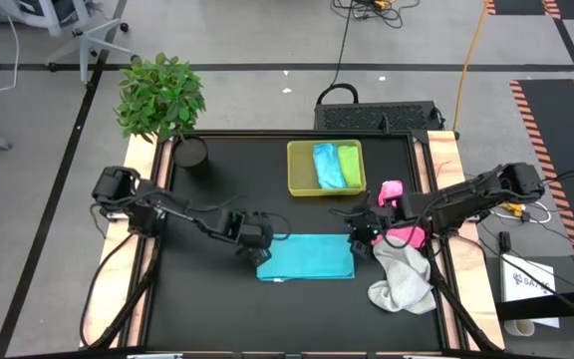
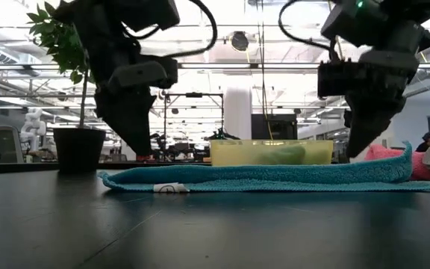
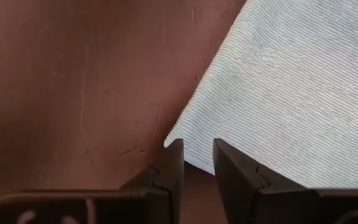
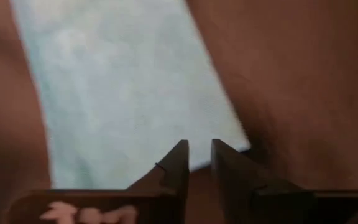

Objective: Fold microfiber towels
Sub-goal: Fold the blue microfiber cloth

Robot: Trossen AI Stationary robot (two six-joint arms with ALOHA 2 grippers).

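A teal towel (image 1: 307, 257) lies folded flat on the black table, and in the low view one end (image 2: 403, 160) curls up a little. My left gripper (image 1: 258, 249) hangs just above its left end, slightly open, with nothing between the fingers (image 3: 197, 149). At the towel's right end my right gripper (image 1: 363, 237) also stands slightly open and empty (image 4: 199, 149). A pink towel (image 1: 407, 235) and a crumpled white towel (image 1: 403, 283) lie to the right. Folded light blue (image 1: 327, 166) and lime green (image 1: 349, 165) towels rest in the yellow-green tray (image 1: 298, 170).
The tray stands at the far middle of the table. A potted plant (image 1: 160, 95) with a dark pot (image 1: 190, 152) sits at the far left corner. Bare black table (image 1: 227, 319) stretches along the near edge and to the left.
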